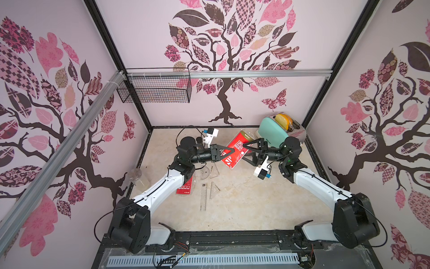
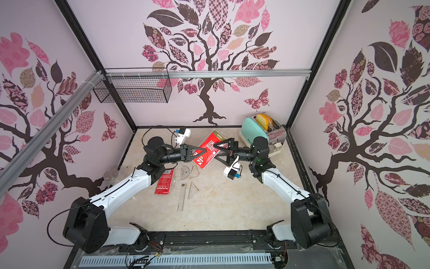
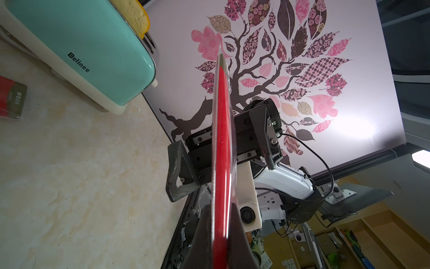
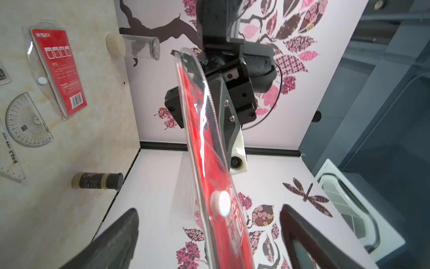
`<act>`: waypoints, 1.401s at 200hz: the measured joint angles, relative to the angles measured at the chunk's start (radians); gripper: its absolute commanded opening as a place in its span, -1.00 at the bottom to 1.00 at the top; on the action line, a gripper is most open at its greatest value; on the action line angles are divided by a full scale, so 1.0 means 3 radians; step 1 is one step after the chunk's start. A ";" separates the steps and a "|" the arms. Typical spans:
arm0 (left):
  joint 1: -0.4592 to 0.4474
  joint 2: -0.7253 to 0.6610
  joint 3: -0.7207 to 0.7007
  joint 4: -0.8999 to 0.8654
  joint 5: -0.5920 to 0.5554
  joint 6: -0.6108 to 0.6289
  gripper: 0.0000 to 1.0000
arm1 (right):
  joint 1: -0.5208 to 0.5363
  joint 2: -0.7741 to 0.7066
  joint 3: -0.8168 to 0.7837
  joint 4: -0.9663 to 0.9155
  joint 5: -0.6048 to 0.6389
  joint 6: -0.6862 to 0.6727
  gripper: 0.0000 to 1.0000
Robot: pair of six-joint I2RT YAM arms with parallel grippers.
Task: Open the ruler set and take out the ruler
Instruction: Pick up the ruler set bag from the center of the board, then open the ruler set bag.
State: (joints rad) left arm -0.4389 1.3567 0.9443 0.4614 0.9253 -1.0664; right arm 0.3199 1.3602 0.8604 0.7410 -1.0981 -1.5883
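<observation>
The ruler set (image 1: pixel 236 149) (image 2: pixel 208 150), a red card in a clear pouch with a white snap, hangs above the table's back middle. My left gripper (image 1: pixel 232 151) (image 2: pixel 204 151) (image 3: pixel 221 223) is shut on its edge; the pouch (image 3: pixel 222 139) runs edge-on out from the jaws. My right gripper (image 1: pixel 243 151) (image 2: pixel 214 151) (image 4: pixel 209 209) stands open, its fingers either side of the pouch (image 4: pixel 209 151) without touching it. A clear ruler (image 1: pixel 203 196) (image 2: pixel 182 196) lies flat on the table nearer the front.
On the table lie a protractor (image 1: pixel 204 172) (image 4: pixel 25 121), clear set squares (image 1: pixel 215 170) and a second red pouch (image 1: pixel 185 186) (image 4: pixel 58 69). A mint toaster (image 1: pixel 272 130) (image 3: pixel 81 53) stands back right. A clear jar (image 1: pixel 137 175) and a dark bottle (image 4: pixel 97 181) stand left.
</observation>
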 measured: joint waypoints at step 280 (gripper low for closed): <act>-0.0345 -0.0320 -0.1399 0.2274 -0.1684 0.1415 -1.00 | 0.0220 -0.0338 0.0201 -0.1011 0.1040 0.6271 0.75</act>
State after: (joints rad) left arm -0.5423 1.2606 0.5247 1.1435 0.4202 -0.6418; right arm 0.3859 1.2587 0.9207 0.4377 -0.7860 0.2932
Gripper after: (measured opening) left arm 0.080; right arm 0.895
